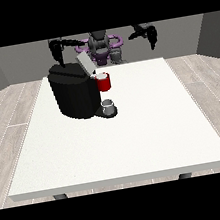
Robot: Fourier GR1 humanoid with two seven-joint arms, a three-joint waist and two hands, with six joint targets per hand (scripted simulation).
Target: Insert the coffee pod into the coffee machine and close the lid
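The robot (pixel 100 45) stands behind the white desk (pixel 137 138) with both arms raised and spread to the sides, above the far edge of the desk.

The hand at the view's left (pixel 57 51) hangs above the coffee machine (pixel 75 95), with its dark fingers (pixel 61 63) pointing down toward the top of the machine; a gap remains between them and the machine. The fingers hold nothing. Whether they are straight or curled cannot be told.

The hand at the view's right (pixel 145 32) is held well apart from the machine, above the far right part of the desk. Its fingers (pixel 153 41) also point down and hold nothing; how far they are spread cannot be told.

The coffee machine is a black block standing on the left half of the desk. Its grey lid (pixel 85 63) is tilted upward, open. A red pod holder (pixel 104 82) projects from the front of the machine, just below the lid. The light patch on top of the holder may be the coffee pod, but this cannot be confirmed. Below the holder, 1 small grey cup (pixel 108 105) stands on the machine's black base plate (pixel 101 114).
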